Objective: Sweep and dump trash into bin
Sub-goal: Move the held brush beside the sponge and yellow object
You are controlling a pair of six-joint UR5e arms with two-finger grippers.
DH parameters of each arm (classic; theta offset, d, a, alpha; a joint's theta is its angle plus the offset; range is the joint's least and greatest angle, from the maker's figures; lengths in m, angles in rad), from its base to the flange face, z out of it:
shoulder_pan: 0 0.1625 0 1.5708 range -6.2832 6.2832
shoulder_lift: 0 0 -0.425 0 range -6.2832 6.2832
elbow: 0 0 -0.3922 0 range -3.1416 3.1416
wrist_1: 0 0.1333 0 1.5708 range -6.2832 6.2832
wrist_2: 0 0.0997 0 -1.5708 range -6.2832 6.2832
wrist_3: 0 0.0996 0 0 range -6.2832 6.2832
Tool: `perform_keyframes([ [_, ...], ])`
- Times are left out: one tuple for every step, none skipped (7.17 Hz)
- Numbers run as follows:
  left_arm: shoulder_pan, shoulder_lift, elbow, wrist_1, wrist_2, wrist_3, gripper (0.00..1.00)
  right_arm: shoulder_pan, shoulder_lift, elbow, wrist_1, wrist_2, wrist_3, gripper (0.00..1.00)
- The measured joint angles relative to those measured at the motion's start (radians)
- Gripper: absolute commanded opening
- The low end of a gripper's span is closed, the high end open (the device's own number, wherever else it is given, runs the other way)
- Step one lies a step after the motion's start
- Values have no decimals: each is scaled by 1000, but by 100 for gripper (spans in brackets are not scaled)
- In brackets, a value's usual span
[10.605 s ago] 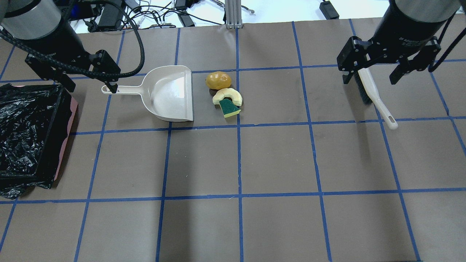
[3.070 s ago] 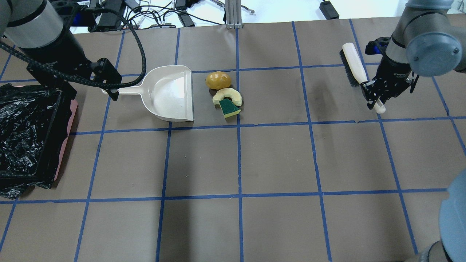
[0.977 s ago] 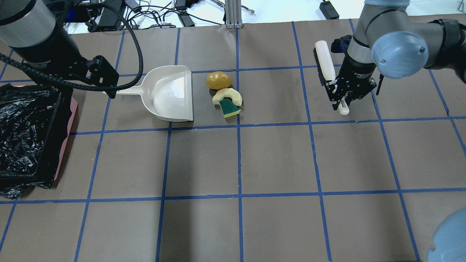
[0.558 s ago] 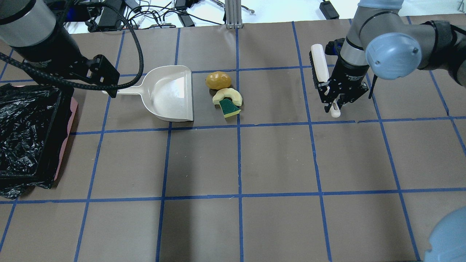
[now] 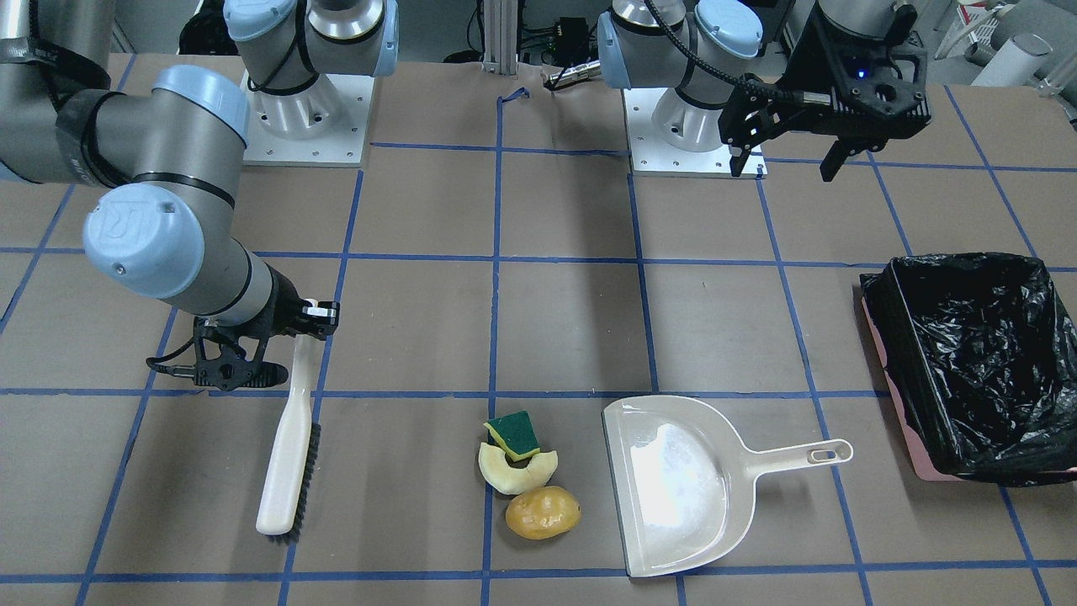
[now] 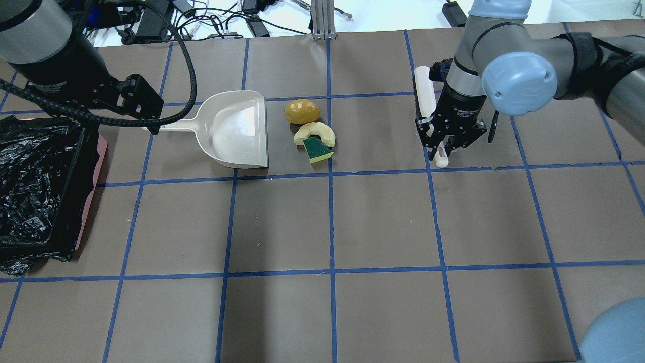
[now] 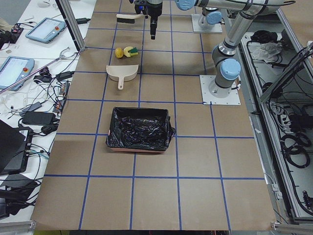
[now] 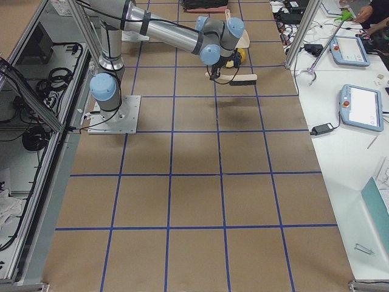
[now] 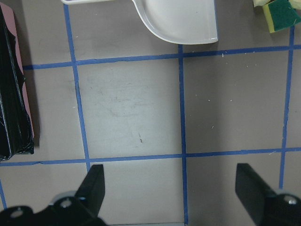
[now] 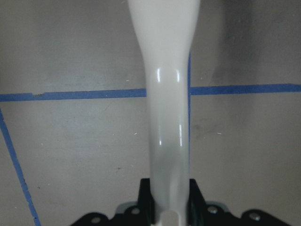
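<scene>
**Brush gripped, trash lying at the dustpan's mouth**

Overhead view: the right claw (image 6: 444, 145) is closed on the handle of the brush (image 6: 425, 91), well apart from the dustpan (image 6: 237, 131), on the side of its open mouth. The trash lies just before that mouth: the potato-like lump (image 6: 302, 111), the fruit slice (image 6: 315, 132) and the sponge piece (image 6: 317, 149), close together. I judge that one sweep toward the dustpan can take all three. The bin (image 6: 80, 151) stands beyond the dustpan's handle end, near for dumping.

Front-facing view: the left claw (image 5: 782, 164) hangs wide open and empty, high over the table on the robot's side of the dustpan. The brush's bristles face the trash.

Left wrist view: the fingers (image 9: 94, 186) stand far apart with nothing between them.

Right wrist view: the handle runs straight out from the closed jaws.
</scene>
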Motion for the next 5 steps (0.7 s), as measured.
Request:
perform_keyframes([
  [0, 0, 0, -1, 1, 0, 100, 5, 4, 0, 1, 14, 12, 0],
  [0, 2, 1, -2, 0, 0, 100, 19, 8, 0, 1, 20, 35, 0],
  [0, 4, 1, -3, 0, 0, 100, 44, 11, 0, -1, 23, 66, 0],
  [0, 5, 1, -5, 1, 0, 100, 65, 12, 0, -4, 24, 92, 0],
  [0, 7, 0, -7, 2, 0, 100, 78, 13, 0, -7, 25, 113, 0],
])
